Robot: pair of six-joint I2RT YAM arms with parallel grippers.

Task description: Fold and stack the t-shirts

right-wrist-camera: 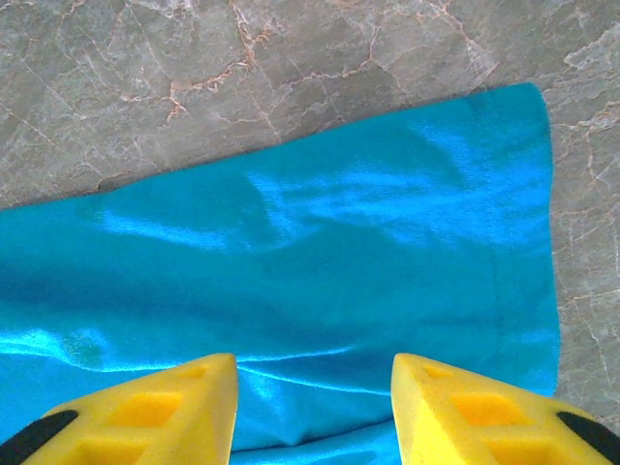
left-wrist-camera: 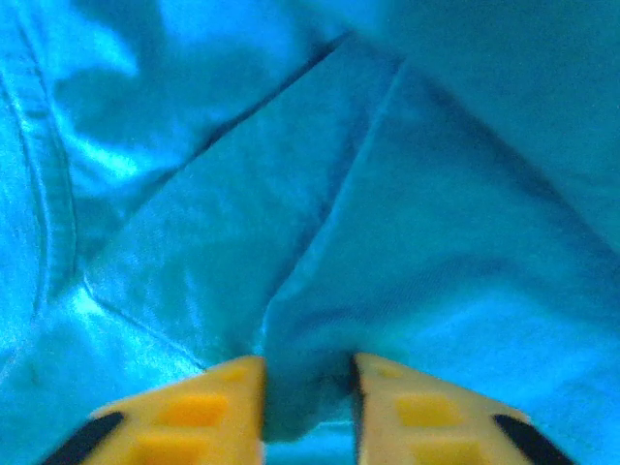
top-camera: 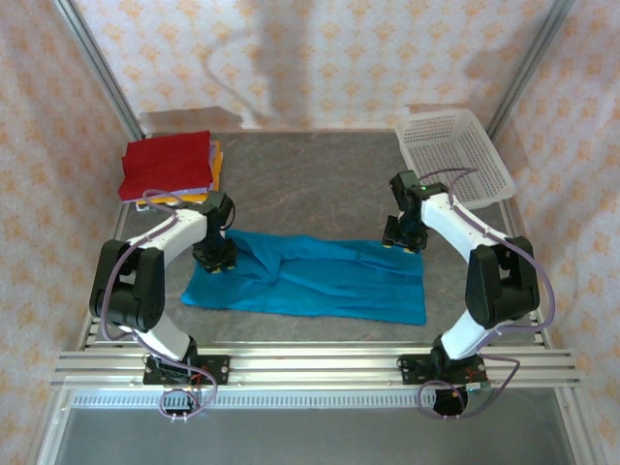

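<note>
Partly hidden, teal shirt (left-wrist-camera: 436,242) in left claw (left-wrist-camera: 308,378)

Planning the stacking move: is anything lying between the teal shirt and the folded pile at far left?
Nothing lying there: bare tabletop separates the teal shirt from the red-topped pile; only the left arm crosses above.
</note>
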